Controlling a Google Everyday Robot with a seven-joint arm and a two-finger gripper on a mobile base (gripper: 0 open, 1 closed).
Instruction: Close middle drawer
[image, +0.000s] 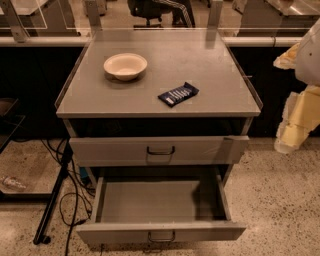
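middle drawer (160, 231) pulled far out at the bottom, tray bare. gripper (292, 125) hangs at right edge, well apart from it; it's open. push off-centre and the drawer may skew and jam; come in high and you'd hit the taller drawer (125, 149) above.

From where I stand, a bowl (125, 65) sits on the cabinet top (200, 60) toward the back left. A wrapped snack bar (178, 94) lies to its right, nearer the front edge, well apart from it. Under the top is the upper drawer (115, 149). Below that, the middle drawer (155, 202) juts far out toward me, its handle (161, 236) at the centre of its front. The gripper (295, 125) hangs to the right of the cabinet, apart from it. Cables (70, 200) lie on the floor to the left, and an office chair (150, 10) stands behind.
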